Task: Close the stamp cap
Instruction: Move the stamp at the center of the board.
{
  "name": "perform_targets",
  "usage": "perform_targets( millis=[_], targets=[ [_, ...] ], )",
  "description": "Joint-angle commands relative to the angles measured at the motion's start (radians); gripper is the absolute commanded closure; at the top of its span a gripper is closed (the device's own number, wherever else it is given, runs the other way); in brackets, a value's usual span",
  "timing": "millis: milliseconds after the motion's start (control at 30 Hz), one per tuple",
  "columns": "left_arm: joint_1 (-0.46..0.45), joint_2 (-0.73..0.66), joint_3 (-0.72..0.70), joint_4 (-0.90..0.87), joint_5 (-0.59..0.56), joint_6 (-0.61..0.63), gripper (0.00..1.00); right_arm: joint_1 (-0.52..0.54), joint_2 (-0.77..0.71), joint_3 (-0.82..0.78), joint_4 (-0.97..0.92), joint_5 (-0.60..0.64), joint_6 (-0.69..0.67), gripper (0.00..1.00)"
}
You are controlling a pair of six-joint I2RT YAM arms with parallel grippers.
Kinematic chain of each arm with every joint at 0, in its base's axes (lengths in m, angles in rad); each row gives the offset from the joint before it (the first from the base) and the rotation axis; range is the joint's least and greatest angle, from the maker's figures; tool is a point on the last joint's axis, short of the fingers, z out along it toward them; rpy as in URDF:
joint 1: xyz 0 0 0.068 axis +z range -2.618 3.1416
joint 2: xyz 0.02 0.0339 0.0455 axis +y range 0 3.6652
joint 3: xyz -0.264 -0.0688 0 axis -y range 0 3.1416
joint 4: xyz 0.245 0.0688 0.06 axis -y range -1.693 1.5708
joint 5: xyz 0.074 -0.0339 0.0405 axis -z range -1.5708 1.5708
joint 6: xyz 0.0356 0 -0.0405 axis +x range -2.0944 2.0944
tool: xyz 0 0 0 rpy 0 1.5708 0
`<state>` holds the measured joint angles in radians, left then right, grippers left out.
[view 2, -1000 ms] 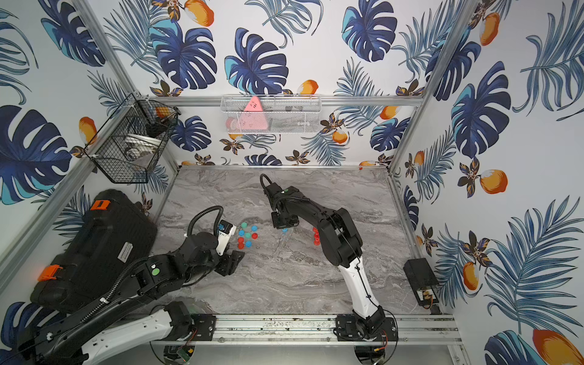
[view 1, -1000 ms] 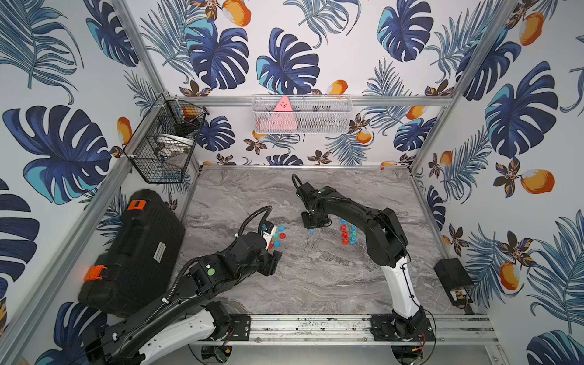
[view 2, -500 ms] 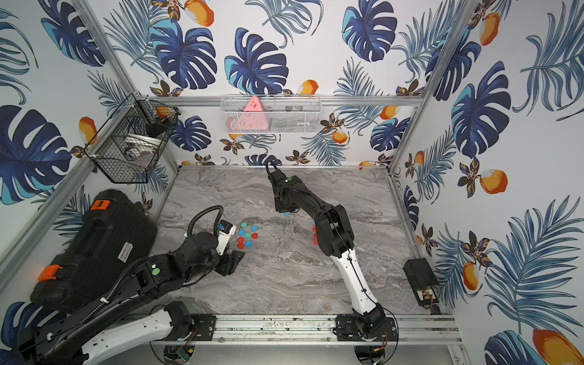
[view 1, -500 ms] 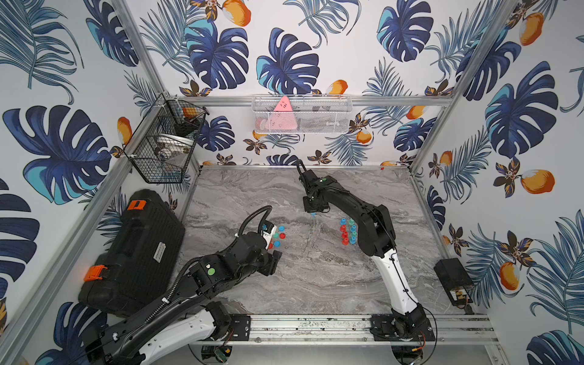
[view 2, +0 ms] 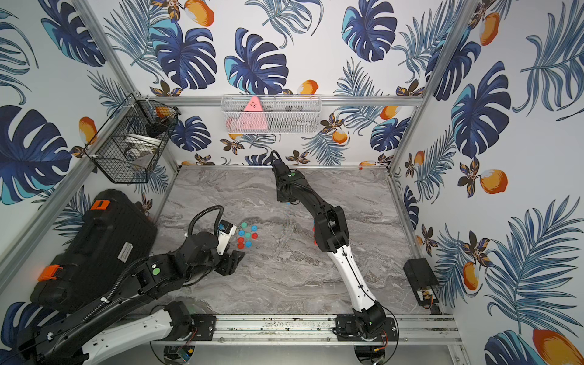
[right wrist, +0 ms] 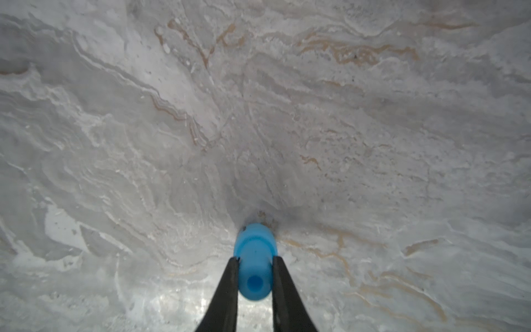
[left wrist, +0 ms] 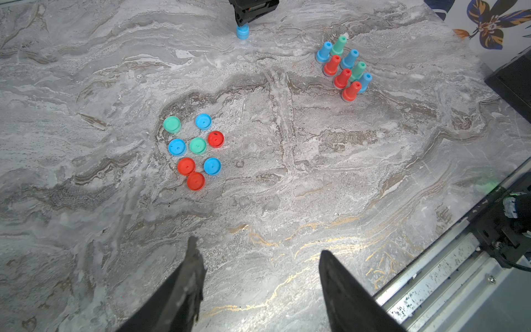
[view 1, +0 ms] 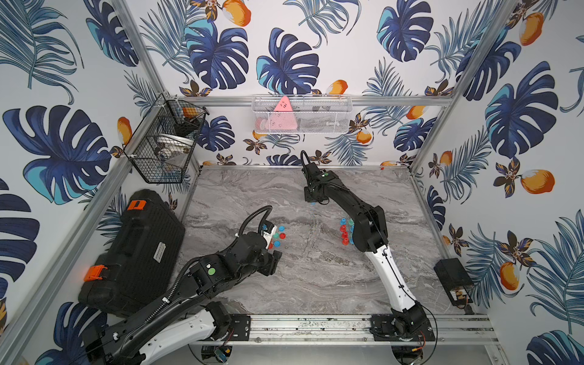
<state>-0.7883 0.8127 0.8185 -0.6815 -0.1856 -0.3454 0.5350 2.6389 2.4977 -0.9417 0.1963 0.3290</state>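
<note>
My right gripper (right wrist: 255,260) is shut on the neck of a blue stamp (right wrist: 254,241). The stamp stands upright, and its wider blue lower end rests on the marble table far back in the middle (left wrist: 242,31). Several loose round caps (left wrist: 195,149) in red, blue and green lie in a cluster left of centre, seen in both top views (view 1: 278,235) (view 2: 248,235). Several upright stamps (left wrist: 344,69) stand grouped at the right, beside the right arm (view 1: 346,230). My left gripper (left wrist: 257,245) hovers open and empty on the near side of the caps (view 1: 273,259).
A black case (view 1: 132,252) lies along the left edge. A black wire basket (view 1: 167,142) hangs on the left wall and a white mesh basket (view 1: 300,115) on the back wall. A small black box (view 1: 453,281) sits at the right front, and a metal rail (view 1: 316,325) runs along the front.
My right gripper has carried the blue stamp from near the table's middle toward the back wall. The left arm has not moved.
</note>
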Motion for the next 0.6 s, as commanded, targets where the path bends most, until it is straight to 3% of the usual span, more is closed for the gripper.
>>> perform_targets(
  millis=[0, 567],
  targets=[
    [0.003, 0.002, -0.001, 0.006, 0.005, -0.007, 0.32, -0.007, 0.036, 0.008, -0.071, -0.019, 0.006, 0.92],
    [0.024, 0.009, -0.001, 0.014, 0.025, -0.004, 0.32, -0.02, 0.079, 0.093, -0.053, -0.034, 0.016, 0.88]
  ],
)
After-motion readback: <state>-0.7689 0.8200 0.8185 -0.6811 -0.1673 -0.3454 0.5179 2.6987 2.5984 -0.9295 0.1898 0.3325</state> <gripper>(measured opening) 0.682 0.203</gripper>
